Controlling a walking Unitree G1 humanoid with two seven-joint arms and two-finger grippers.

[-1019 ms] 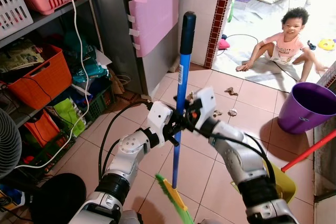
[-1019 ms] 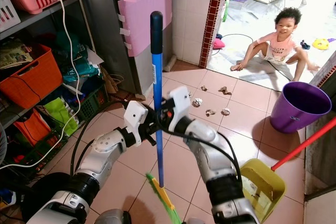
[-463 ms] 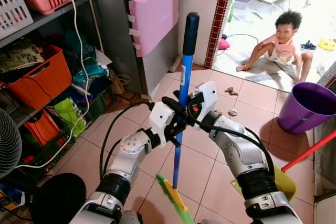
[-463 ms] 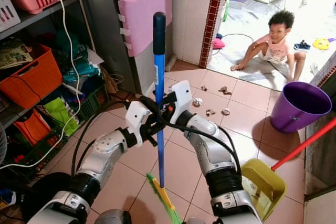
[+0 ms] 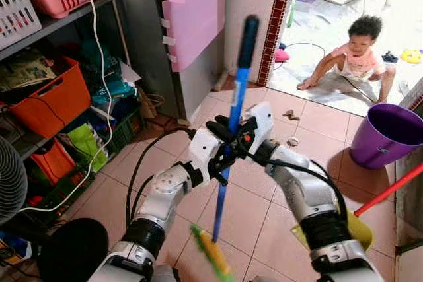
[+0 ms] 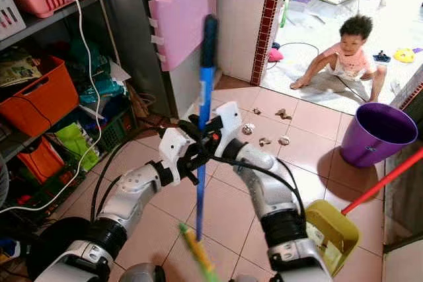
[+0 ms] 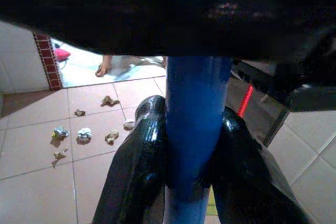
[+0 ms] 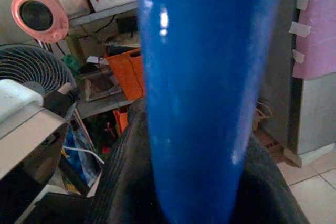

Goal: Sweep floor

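The broom has a blue handle (image 5: 234, 107) with a black grip on top and a green and yellow bristle head (image 5: 211, 255), blurred, low over the tiles. It leans with its top to the right. My left gripper (image 5: 221, 156) is shut on the handle at mid-height, its black fingers (image 7: 142, 171) clamped on both sides of the blue handle (image 7: 191, 129). My right gripper (image 5: 230, 130) is shut on the handle just above it, with the blue handle (image 8: 194, 87) close to the lens. Crumpled paper scraps (image 6: 264, 141) lie on the pink tiles ahead, and the scraps (image 7: 84, 135) are in the left wrist view too.
A child (image 5: 353, 57) sits on the floor in the doorway ahead right. A purple bucket (image 5: 386, 133) stands at the right, and a yellow dustpan (image 6: 330, 229) with a red handle sits by my right arm. Shelves with an orange basket (image 5: 49, 97) and a fan (image 5: 10, 183) line the left.
The broom has tilted, its top moving to the right and its bristle head swinging, now blurred. Both grippers stay on the handle. The child has turned their head.
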